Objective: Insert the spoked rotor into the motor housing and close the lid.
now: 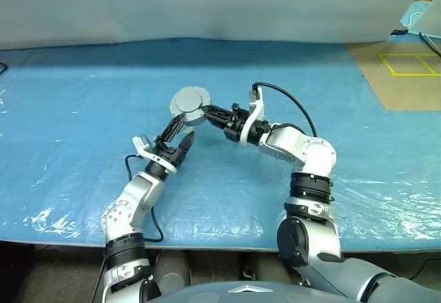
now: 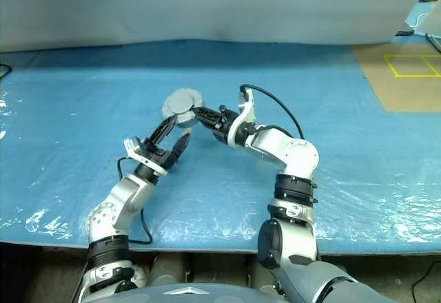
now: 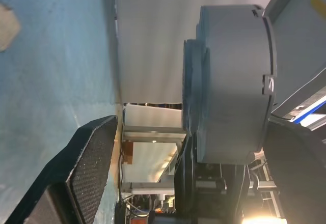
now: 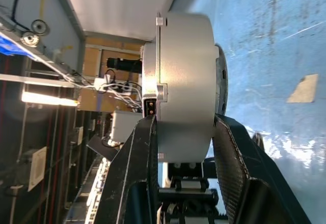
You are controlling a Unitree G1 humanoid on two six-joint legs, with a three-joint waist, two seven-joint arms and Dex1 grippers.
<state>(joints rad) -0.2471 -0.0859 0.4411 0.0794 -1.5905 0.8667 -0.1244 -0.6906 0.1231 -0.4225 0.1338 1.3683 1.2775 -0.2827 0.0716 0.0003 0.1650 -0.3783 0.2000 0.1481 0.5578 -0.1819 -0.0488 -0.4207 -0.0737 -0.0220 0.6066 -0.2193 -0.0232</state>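
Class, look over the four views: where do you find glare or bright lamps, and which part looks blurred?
Left eye view: sheen on the blue sheet. Left wrist view: lamp flare at the edge, near black finger soft. Right wrist view: lit strip lamp behind the motor housing.

Left gripper [image 1: 178, 131] spread wide, right gripper [image 1: 207, 113] clamped — arms converging, raised

The work surface is being covered by a wrinkled blue plastic sheet [image 1: 83, 110], glare being reflected along its near edge. A brown cardboard panel [image 1: 406, 82] marked with yellow tape lines [image 1: 412, 63] is being seen lying at the far right corner.
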